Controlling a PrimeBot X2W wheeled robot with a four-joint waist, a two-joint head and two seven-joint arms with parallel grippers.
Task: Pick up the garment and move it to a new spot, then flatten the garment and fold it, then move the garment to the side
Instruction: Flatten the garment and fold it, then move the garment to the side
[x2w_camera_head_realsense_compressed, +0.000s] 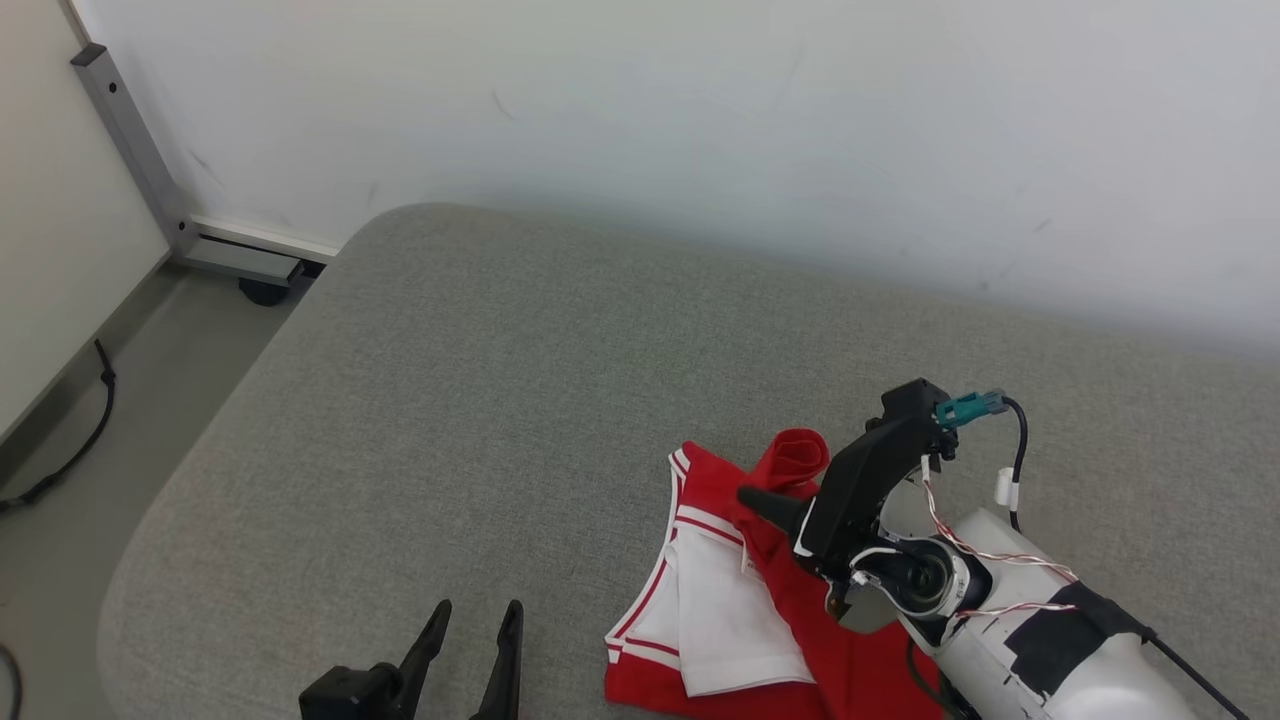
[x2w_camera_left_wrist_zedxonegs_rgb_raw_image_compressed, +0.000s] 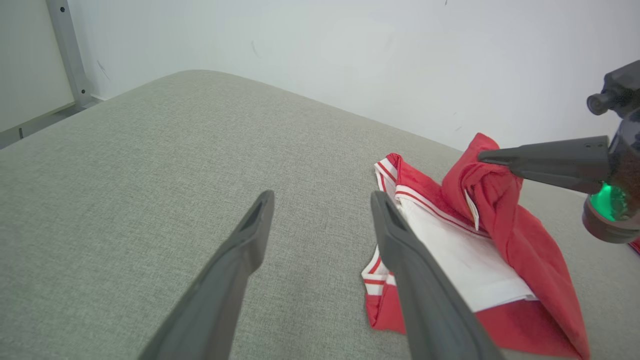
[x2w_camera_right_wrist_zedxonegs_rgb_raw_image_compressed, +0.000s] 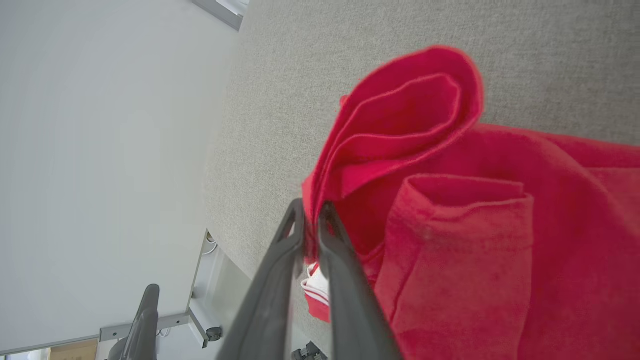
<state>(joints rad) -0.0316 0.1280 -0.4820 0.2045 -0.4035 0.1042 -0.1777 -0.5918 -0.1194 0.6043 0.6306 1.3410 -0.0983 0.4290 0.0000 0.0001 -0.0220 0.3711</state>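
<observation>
The garment (x2w_camera_head_realsense_compressed: 720, 600) is red with white panels and red-and-white striped trim, and it lies crumpled on the grey padded surface (x2w_camera_head_realsense_compressed: 480, 400) at the lower middle right. My right gripper (x2w_camera_head_realsense_compressed: 752, 497) is shut on a raised fold of its red cloth, which stands up in a loop (x2w_camera_head_realsense_compressed: 797, 455). In the right wrist view the right gripper (x2w_camera_right_wrist_zedxonegs_rgb_raw_image_compressed: 310, 209) pinches the edge of the garment (x2w_camera_right_wrist_zedxonegs_rgb_raw_image_compressed: 450, 225). In the left wrist view the right gripper (x2w_camera_left_wrist_zedxonegs_rgb_raw_image_compressed: 484, 156) holds the peak of the garment (x2w_camera_left_wrist_zedxonegs_rgb_raw_image_compressed: 500, 235). My left gripper (x2w_camera_head_realsense_compressed: 478, 610) (x2w_camera_left_wrist_zedxonegs_rgb_raw_image_compressed: 322, 197) is open and holds nothing, left of the garment.
A white wall (x2w_camera_head_realsense_compressed: 700, 120) runs along the surface's far edge. Beyond its rounded left edge (x2w_camera_head_realsense_compressed: 200, 450) the floor drops away, with a grey metal frame leg (x2w_camera_head_realsense_compressed: 130, 140) and a black cable (x2w_camera_head_realsense_compressed: 80, 440). Bare grey surface stretches left of and behind the garment.
</observation>
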